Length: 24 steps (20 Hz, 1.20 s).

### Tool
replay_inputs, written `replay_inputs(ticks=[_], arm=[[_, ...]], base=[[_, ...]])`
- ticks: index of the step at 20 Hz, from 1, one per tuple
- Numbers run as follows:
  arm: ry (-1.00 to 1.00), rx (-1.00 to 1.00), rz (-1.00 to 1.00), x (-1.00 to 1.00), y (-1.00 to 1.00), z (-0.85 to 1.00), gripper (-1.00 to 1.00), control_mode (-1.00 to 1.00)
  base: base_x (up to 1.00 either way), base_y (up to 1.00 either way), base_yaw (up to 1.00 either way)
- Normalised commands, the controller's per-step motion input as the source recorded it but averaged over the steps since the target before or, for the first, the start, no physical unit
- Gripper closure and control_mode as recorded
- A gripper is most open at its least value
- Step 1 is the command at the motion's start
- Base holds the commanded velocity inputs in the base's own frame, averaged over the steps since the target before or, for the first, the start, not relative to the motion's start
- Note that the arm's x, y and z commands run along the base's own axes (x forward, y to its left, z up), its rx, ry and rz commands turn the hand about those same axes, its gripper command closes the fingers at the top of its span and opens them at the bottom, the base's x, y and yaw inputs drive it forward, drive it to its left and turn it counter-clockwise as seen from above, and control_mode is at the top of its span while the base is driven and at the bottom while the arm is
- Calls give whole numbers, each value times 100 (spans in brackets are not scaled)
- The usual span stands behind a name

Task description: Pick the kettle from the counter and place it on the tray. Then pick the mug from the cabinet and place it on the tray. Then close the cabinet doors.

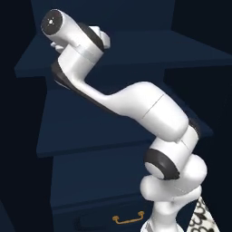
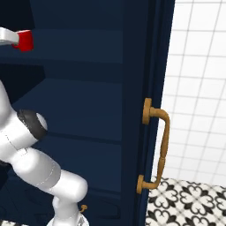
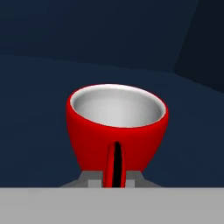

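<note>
Red and glossy, the mug (image 3: 116, 131) stands directly in front of the hand camera, with its white inside visible from above and its loop handle turned toward the lens. Two grey fingertips (image 3: 89, 178) rise on both sides of this handle at the bottom of the hand view, so the gripper (image 3: 114, 179) is pressed together on the mug handle. From the right base view, the mug (image 2: 25, 40) appears as a small red shape at the upper left, at the end of the white hand, over a dark blue shelf inside the cabinet (image 2: 88, 110); whether its bottom touches the shelf I cannot tell. One of the cabinet doors (image 2: 152, 88) stands open at the right of that view, seen almost from its edge, with a long brass handle (image 2: 158, 145) on it, and beyond it are a white tiled wall (image 2: 198, 88) and a patterned black and white floor (image 2: 190, 205). From the left base view, the white arm (image 1: 136, 108) reaches up and to the left into the cabinet shelves (image 1: 113, 50), and below it a drawer carries a curved brass drawer handle (image 1: 129, 219).
</note>
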Motion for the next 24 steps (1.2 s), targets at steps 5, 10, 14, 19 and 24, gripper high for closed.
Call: replay_inputs(ticks=[5, 10, 14, 19, 24], arm=[[-2, 6, 13, -88, -32, -8, 100, -100], [0, 11, 32, -96, -41, -17, 100, -100], [0, 10, 43, -100, -55, -14, 100, -100], [0, 8, 47, -98, -58, -12, 100, -100], [1, 6, 55, -88, -56, -18, 100, -100]], base=[[0, 0, 0], [0, 0, 0], [0, 0, 0], [0, 0, 0], [0, 0, 0]])
